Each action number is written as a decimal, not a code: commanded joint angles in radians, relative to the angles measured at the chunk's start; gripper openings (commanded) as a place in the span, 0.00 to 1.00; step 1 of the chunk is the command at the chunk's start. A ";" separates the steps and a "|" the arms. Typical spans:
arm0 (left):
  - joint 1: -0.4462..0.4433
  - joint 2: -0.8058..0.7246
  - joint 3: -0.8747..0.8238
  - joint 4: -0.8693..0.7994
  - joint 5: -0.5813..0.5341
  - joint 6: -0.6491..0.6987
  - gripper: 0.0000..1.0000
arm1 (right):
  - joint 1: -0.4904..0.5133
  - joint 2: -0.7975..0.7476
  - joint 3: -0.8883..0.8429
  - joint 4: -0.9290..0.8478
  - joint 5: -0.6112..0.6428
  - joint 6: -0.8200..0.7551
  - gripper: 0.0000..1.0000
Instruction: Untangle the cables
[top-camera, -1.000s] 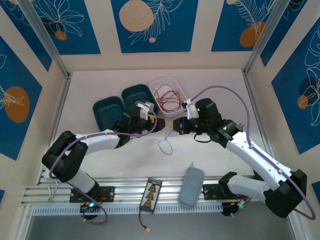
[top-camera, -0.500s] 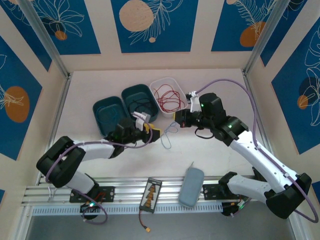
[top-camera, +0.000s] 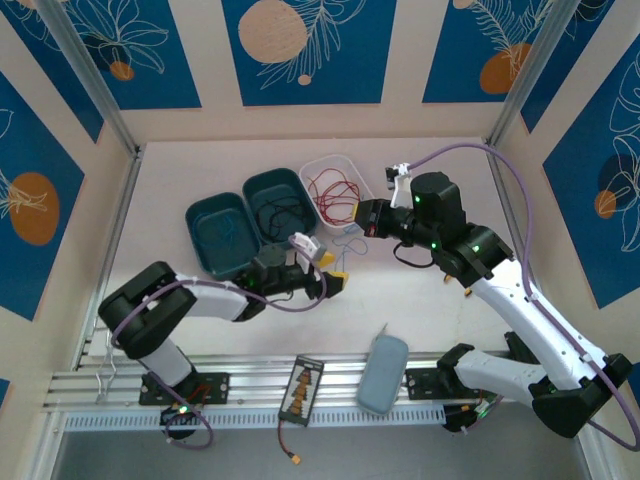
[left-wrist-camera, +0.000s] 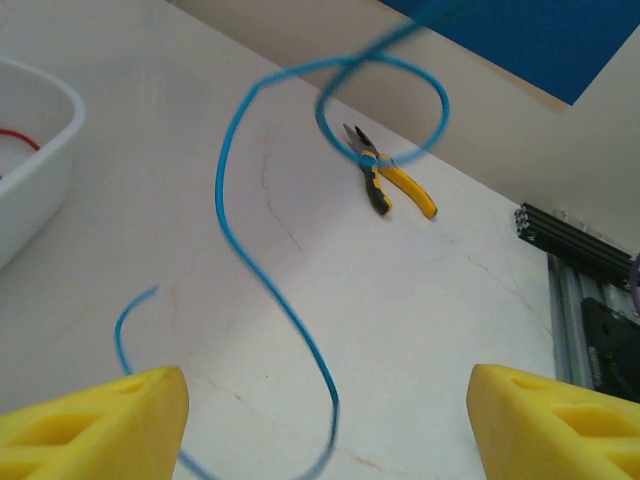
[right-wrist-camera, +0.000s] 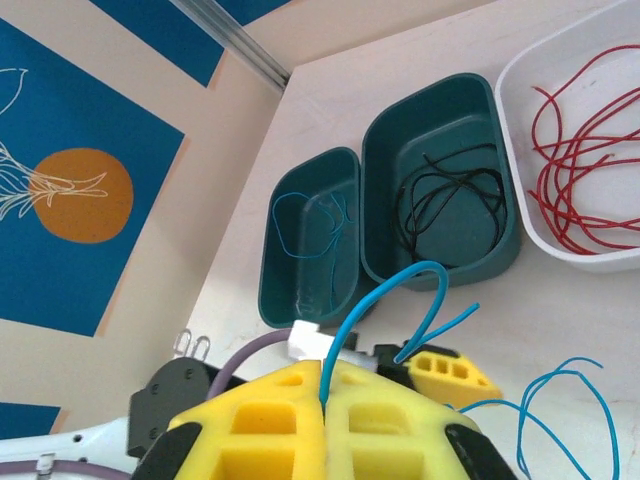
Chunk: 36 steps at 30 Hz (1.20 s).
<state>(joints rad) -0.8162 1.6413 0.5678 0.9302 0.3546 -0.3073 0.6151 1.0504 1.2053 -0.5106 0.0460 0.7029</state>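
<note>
My right gripper (right-wrist-camera: 325, 388) is shut on one end of a thin blue cable (right-wrist-camera: 390, 290), which arches up out of its yellow jaws. In the top view the right gripper (top-camera: 364, 220) hovers beside the white tray (top-camera: 349, 163), and the blue cable (top-camera: 347, 240) hangs from it toward the left gripper (top-camera: 335, 280). The left gripper (left-wrist-camera: 328, 392) is open low over the table, and the blue cable (left-wrist-camera: 285, 300) loops loosely between its fingers (left-wrist-camera: 100, 420) without being held. Red cables (right-wrist-camera: 580, 160) lie in the white tray, black ones (right-wrist-camera: 450, 200) in one teal tray (right-wrist-camera: 505, 245), and a blue one (right-wrist-camera: 305, 225) in the other teal tray (right-wrist-camera: 270, 300).
Yellow-handled pliers (left-wrist-camera: 392, 182) lie on the table ahead of the left gripper. A grey pouch (top-camera: 382, 372) and a small board (top-camera: 300, 388) rest on the front rail. More blue cable (right-wrist-camera: 560, 400) loops on the table below the white tray.
The grippers, close together a second ago, have drawn apart. The right one rose toward the back right with the blue cable; the left one swung toward the near edge and stands open.
</note>
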 joint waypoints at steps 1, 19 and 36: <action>-0.005 0.060 0.072 0.064 -0.021 0.025 0.73 | 0.015 -0.019 0.046 0.033 -0.035 0.031 0.00; 0.089 -0.011 0.029 0.008 -0.123 -0.069 0.00 | -0.058 -0.198 0.051 -0.103 0.123 -0.021 0.00; 0.339 -0.529 -0.033 -0.427 -0.247 -0.033 0.00 | -0.362 -0.224 -0.075 -0.298 0.157 -0.025 0.00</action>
<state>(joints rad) -0.4904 1.1873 0.5350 0.6510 0.1864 -0.4049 0.2768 0.8211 1.1496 -0.7803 0.2100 0.6815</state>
